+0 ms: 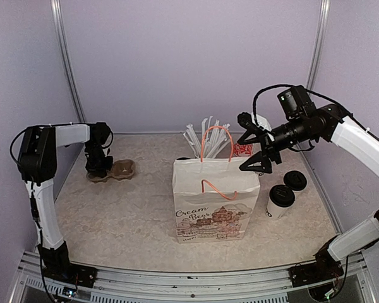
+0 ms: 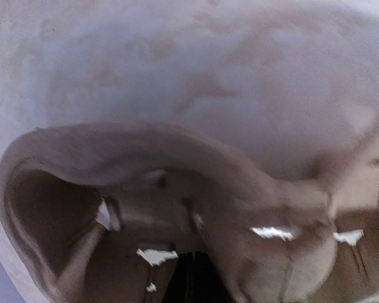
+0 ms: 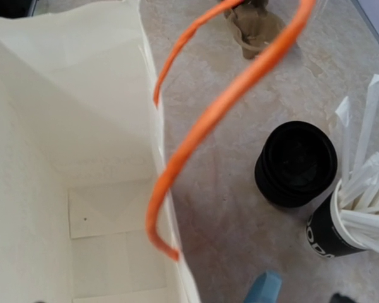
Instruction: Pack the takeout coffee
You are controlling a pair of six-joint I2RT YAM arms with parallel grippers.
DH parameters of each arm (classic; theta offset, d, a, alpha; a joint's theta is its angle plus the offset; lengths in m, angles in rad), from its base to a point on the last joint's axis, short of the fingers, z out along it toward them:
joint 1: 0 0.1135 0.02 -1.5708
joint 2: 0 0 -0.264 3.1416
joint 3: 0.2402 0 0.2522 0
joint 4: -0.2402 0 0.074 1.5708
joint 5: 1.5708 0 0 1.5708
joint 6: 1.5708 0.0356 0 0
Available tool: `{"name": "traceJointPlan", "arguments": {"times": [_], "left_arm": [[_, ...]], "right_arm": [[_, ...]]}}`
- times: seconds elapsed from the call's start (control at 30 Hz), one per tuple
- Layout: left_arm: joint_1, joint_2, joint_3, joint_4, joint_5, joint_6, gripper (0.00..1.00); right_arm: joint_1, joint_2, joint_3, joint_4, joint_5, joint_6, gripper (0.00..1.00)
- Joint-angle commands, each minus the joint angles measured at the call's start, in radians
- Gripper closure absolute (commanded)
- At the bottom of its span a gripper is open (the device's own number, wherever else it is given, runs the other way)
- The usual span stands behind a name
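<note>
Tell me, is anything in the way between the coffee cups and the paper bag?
No, nothing visible stands between the coffee cups and the paper bag beside them. The bag's top is open. Only its orange handles stand at the opening, so a cup may need to slip past them.

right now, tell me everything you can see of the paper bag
The paper bag is white with two orange handles and a "Cream Bear" drawing on its front. It stands upright, open-topped, mid table. The right wrist view shows its bottom bare inside. Nothing grips it; the open right tool hangs above its far-right corner.
</note>
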Motion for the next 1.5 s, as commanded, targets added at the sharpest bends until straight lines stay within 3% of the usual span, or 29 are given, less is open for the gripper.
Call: {"name": "traceJointPlan", "arguments": {"times": [0.0,0.23,0.4,0.63,0.73,1.0,1.47], "left_arm": [[-0.056,-0.117,-0.083,-0.045,0.137,0.014,1.00],[-0.178,-0.171,-0.173,-0.064,0.244,0.025,0.95],[-0.243,-0.193,-0.133,-0.078,0.197,0.015,0.91],[-0.248,-0.236,-0.027,-0.106,0.106,-0.065,0.64],[-0.251,-0.222,-0.021,-0.099,0.082,-0.096,0.57],[-0.262,-0.167,-0.026,-0.075,0.051,-0.162,0.58],[-0.264,-0.084,-0.043,-0.083,0.040,-0.181,0.71]], "right_arm": [[0.007,0.004,-0.017,0.015,-0.015,-0.001,0.14],[0.007,0.008,-0.019,0.008,-0.015,-0.001,0.14],[0.007,0.007,-0.025,0.008,-0.017,0.001,0.14],[0.008,0.003,-0.032,0.010,-0.017,0.001,0.14],[0.007,0.006,-0.033,0.012,-0.017,0.001,0.14],[0.007,0.006,-0.031,0.013,-0.014,0.000,0.14],[0.007,-0.010,-0.043,0.020,-0.006,0.000,0.14]]}}
